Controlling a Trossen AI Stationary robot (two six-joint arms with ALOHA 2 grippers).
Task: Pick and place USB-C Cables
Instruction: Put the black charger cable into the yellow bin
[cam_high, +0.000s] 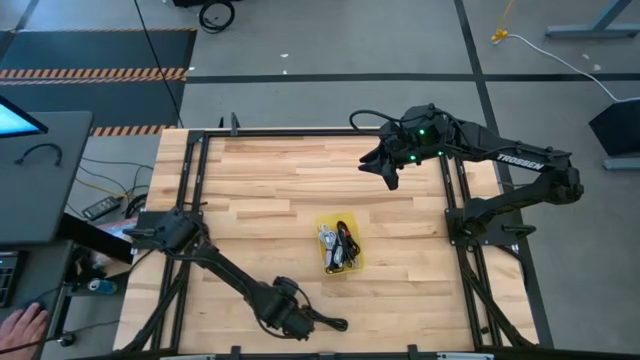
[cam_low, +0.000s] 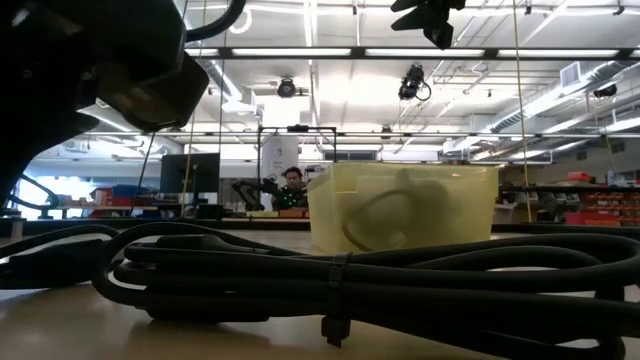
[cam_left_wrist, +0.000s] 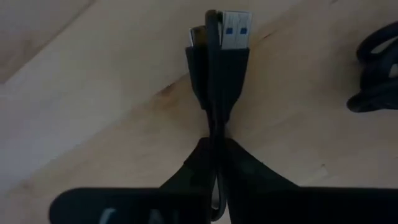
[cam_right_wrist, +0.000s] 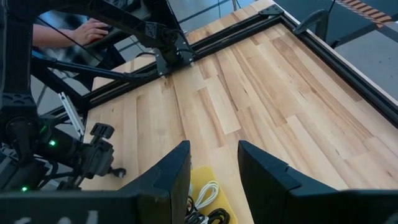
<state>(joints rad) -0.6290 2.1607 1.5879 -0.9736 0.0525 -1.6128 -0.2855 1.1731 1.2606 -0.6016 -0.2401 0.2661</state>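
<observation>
A black bundled USB-C cable (cam_left_wrist: 219, 68) lies on the wooden table near its near edge. Its blue-tongued plug (cam_left_wrist: 236, 30) points away from my left gripper (cam_left_wrist: 215, 142), which is shut on it from above (cam_high: 292, 312). In the low view another black cable (cam_low: 350, 280) stretches across the foreground. A yellow bin (cam_high: 356, 262) at the table's middle holds several more cables, white and black. My right gripper (cam_right_wrist: 214, 168) hangs open high over the far right part of the table (cam_high: 390, 175), with nothing between its fingers. My left gripper pinches the black cable bundle between its two fingers, just behind the plug housings (cam_left_wrist: 214, 121). The fingers point straight down and the cable strands run out between them. The plug end rests on the table; the rest of the bundle (cam_high: 328, 322) runs back beneath my gripper.
Part of another black cable (cam_left_wrist: 376, 68) lies close by on the wood. A black metal frame (cam_high: 190, 180) borders the table on all sides. A person's hand (cam_high: 22, 325) rests at a desk beyond the table's left edge.
</observation>
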